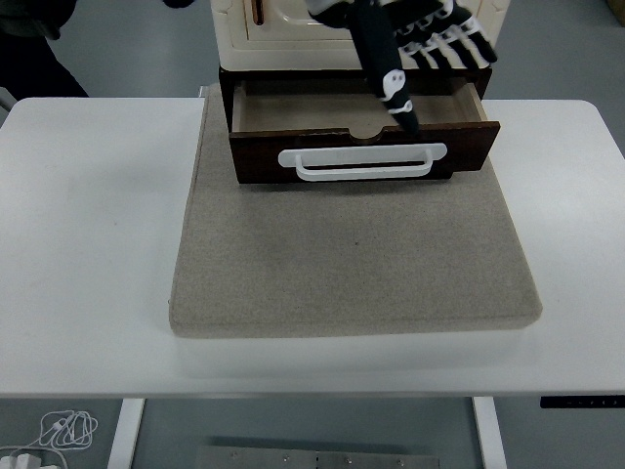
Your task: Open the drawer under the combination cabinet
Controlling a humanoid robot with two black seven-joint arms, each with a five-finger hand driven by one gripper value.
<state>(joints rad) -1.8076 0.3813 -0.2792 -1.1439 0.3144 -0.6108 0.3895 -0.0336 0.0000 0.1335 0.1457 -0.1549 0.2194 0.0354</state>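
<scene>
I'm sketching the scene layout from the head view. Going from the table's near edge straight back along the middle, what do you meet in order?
Bare white table → grey mat → white drawer handle → open drawer's inside → cream cabinet, with the left hand raised above the drawer.

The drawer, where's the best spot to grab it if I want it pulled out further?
Grip the white handle on the drawer front, mid-bar, coming from the table's near side. It is a wide loop standing off the dark wood, so fingers can likely hook behind it.
</scene>
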